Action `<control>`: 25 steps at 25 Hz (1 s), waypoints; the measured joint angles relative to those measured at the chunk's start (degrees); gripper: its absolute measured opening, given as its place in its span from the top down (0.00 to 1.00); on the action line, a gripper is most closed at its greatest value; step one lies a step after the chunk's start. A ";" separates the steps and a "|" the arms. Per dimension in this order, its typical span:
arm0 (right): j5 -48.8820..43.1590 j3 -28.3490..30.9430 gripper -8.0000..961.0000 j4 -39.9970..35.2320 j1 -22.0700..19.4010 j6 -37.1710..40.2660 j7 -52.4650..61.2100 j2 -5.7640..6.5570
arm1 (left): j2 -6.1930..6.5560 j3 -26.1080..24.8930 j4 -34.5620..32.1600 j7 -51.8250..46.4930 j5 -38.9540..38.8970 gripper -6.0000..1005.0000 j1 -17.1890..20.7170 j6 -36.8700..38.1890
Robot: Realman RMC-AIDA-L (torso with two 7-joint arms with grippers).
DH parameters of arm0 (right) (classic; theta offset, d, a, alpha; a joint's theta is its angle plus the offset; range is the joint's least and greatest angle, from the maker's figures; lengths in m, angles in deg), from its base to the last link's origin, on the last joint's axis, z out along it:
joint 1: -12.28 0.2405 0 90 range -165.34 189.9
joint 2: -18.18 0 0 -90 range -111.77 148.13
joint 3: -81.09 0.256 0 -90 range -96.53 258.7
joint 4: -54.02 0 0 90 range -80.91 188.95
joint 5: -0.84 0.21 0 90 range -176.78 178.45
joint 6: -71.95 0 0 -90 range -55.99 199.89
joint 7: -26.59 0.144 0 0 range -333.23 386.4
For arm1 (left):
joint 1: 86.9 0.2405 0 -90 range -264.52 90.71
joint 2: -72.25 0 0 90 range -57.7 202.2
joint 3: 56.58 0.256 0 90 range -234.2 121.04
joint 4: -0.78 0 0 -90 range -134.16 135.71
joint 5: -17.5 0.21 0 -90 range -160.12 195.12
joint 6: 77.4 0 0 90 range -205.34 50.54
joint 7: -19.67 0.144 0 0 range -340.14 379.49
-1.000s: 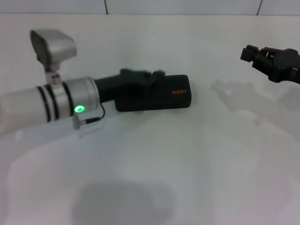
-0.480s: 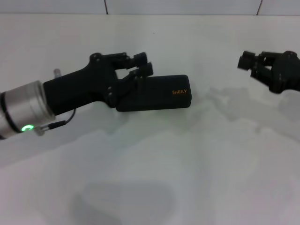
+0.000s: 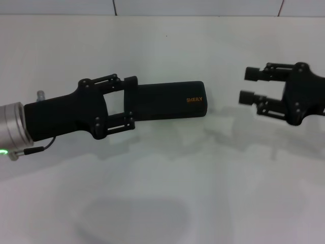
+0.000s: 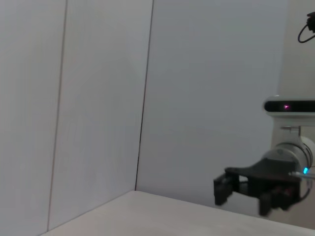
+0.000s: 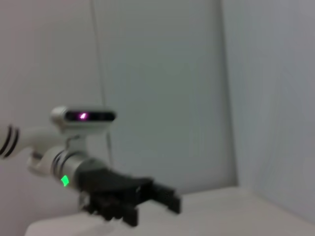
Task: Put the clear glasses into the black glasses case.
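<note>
The left gripper (image 3: 131,103), fingers spread in the air well above the left end of the one black glasses case (image 3: 170,101), holds nothing, as does the open right gripper (image 3: 247,85) hovering well apart beyond that shut, flat, rounded case lying mid-table (image 3: 167,178), orange lettered.

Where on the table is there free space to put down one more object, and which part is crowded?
The near half of the table, in front of the black glasses case, is bare. The middle band is crowded: the left gripper, open, hovers high above the case's end, and the right gripper, open, hovers just beyond the case's lettered end.
</note>
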 joint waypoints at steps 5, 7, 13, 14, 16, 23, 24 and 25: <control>-1.14 -4.01 0.49 -1.10 -0.09 -0.54 -0.38 -0.24 | -0.01 -0.16 -0.03 0.26 0.04 0.32 0.40 0.01; -1.15 -4.47 0.34 -1.22 -0.20 -0.49 -0.51 -0.19 | -0.02 0.05 -0.05 0.00 0.71 0.29 0.60 0.01; -1.27 -5.52 0.20 -1.40 -0.22 -0.10 -1.87 -0.18 | -0.10 0.14 -2.20 -0.67 4.90 0.20 1.79 2.04; -1.29 -5.71 0.18 -1.40 -0.18 -0.18 -2.12 -0.16 | -0.18 0.14 -2.84 -0.68 5.71 0.19 2.02 2.51; -1.34 -6.06 0.16 -1.40 -0.15 -0.31 -3.14 -0.14 | -0.38 0.11 -3.95 -0.77 6.90 0.19 2.34 3.27; -1.45 -6.20 0.11 -0.71 -0.33 -1.02 -4.90 -0.29 | -0.46 -0.11 -4.40 -1.47 7.27 0.19 2.74 3.64; -1.45 -6.22 0.11 -0.64 -0.33 -1.36 -4.91 -0.31 | -0.46 -0.11 -4.40 -1.49 7.28 0.19 2.76 3.64; -1.45 -6.29 0.11 -0.63 -0.33 -1.63 -4.91 -0.33 | -0.46 -0.11 -4.41 -1.51 7.28 0.19 2.76 3.64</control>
